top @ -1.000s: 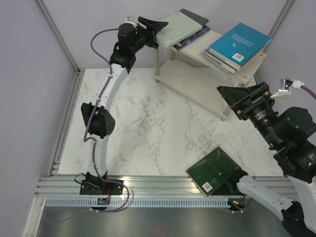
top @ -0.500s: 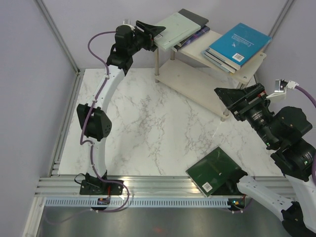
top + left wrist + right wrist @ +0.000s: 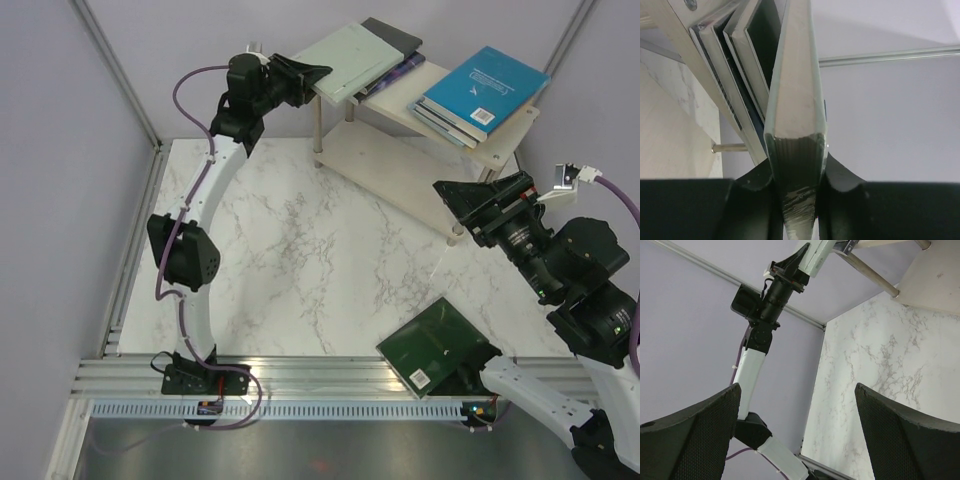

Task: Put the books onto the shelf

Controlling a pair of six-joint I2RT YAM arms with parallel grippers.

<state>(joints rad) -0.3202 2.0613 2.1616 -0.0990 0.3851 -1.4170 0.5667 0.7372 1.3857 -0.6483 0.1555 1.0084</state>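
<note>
Overhead, at the upper left of the frame, the left gripper (image 3: 316, 72) met the left end of the shelf (image 3: 400, 165) and was clamped on the edge of the pale mint book (image 3: 352, 55). The left wrist view showed its fingers (image 3: 755, 182) pressed against both covers with no gap. That book lay uppermost on a small pile on the top board, its left end jutting past the board. Beneath it showed a black book (image 3: 395, 34) and what looked like the purple one (image 3: 405, 68), though little of either could be seen. Further right, low in the frame, the dark green book (image 3: 437, 350) lay flat at the near edge of the marble table (image 3: 290, 250), well apart from the shelf. At the upper right, on the same top board, the cyan book (image 3: 487, 82) rested on a second stack of books. Below it, at the right, the right gripper (image 3: 458, 208) hung near the shelf's right front leg, jaws spread wide and grasping nothing; its own camera showed the left arm, table and wall between them.
</note>
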